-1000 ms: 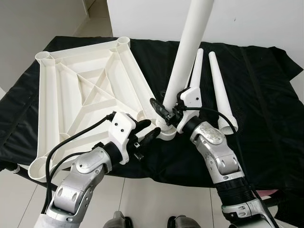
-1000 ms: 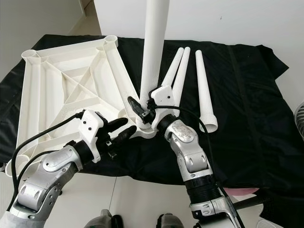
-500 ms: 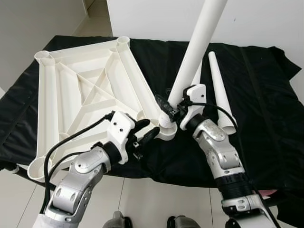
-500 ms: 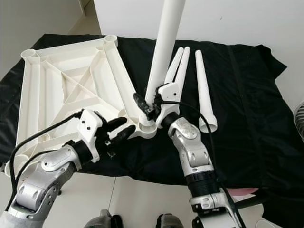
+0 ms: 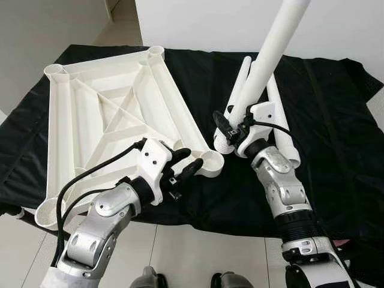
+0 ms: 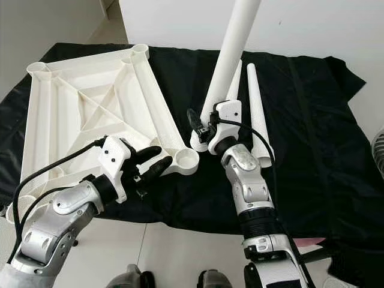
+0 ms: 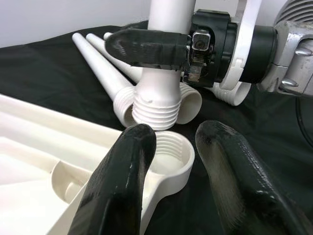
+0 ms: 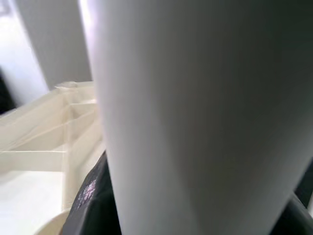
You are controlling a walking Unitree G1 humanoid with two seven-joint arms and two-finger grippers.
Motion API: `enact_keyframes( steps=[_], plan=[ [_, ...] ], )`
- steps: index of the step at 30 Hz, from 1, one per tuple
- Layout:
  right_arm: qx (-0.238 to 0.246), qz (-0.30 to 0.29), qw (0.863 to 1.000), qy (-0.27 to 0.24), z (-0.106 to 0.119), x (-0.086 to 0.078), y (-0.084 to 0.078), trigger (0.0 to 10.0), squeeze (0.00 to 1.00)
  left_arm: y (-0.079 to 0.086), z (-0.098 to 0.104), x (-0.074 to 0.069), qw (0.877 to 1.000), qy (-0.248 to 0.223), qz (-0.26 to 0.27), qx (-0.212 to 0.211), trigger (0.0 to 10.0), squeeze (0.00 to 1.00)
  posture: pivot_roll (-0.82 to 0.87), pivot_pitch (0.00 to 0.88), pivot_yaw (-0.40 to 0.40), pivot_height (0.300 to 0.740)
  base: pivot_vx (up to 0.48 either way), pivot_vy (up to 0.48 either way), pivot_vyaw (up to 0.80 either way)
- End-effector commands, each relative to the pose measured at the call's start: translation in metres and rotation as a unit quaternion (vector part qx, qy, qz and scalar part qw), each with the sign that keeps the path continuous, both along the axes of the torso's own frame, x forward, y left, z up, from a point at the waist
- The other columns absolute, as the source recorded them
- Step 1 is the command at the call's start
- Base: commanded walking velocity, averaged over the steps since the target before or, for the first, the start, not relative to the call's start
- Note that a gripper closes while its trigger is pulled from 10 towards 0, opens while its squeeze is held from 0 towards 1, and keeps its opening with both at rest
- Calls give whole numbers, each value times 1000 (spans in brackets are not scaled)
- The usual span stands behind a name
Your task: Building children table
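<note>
Lying upside down on a black cloth (image 5: 336, 108) that covers the desk, the white plastic tabletop (image 5: 114, 114) shows its ribbed underside, diagonal braces and a round socket at each corner. No brand mark, label or writing can be read on any part. The right end effector (image 5: 235, 124) pinches a long white table leg (image 5: 268, 57) near its lower end, one black finger (image 7: 146, 47) pressed across the tube, and holds it tilted so that its top leans away and to the right. The leg's ribbed, threaded end (image 7: 155, 111) hangs just above and slightly beyond the near corner socket (image 5: 210, 163), apart from it. The left end effector (image 5: 185, 163) sits just beside that socket with its two fingers spread, gripping nothing. Its wrist view adds what the head views miss: internal threads inside the socket (image 7: 168, 155), and the flared open ends of the spare legs (image 5: 282, 120) lying side by side on the cloth behind the held leg. The right wrist view is mostly blurred white tube (image 8: 195, 117), with what seems to be a corner of the tabletop (image 8: 44, 142) beyond it.
</note>
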State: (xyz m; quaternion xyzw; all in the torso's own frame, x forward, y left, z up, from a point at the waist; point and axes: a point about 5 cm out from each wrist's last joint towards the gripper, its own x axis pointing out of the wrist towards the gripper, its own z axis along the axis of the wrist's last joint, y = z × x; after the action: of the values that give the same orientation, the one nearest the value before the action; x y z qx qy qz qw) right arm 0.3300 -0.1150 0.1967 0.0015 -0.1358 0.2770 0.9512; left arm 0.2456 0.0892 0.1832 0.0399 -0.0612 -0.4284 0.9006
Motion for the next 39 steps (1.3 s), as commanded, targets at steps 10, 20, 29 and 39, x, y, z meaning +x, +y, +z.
enact_keyframes(
  steps=[10, 20, 29, 39],
  plan=[
    [-39, 99, 994, -25, 3, -24, 23, 10000, 0, -1, -13, -9, 999, 14, -28, 20, 10000, 0, -54, 110, 49, 740, 0, 0, 0],
    [-68, 78, 995, -12, -9, -23, 15, 10000, 0, 2, -17, -10, 999, 18, -27, 38, 10000, 0, -53, 112, 41, 740, 0, 0, 0],
    [-99, 68, 993, 3, -20, -26, 12, 10000, 0, 5, -15, -11, 999, 16, -23, 37, 10000, 0, -44, 117, 33, 740, 0, 0, 0],
    [-162, 115, 980, -10, -30, -36, 25, 10000, 0, 7, -13, -11, 999, 13, -14, 36, 10000, 0, -35, 113, 27, 740, 0, 0, 0]
  ],
)
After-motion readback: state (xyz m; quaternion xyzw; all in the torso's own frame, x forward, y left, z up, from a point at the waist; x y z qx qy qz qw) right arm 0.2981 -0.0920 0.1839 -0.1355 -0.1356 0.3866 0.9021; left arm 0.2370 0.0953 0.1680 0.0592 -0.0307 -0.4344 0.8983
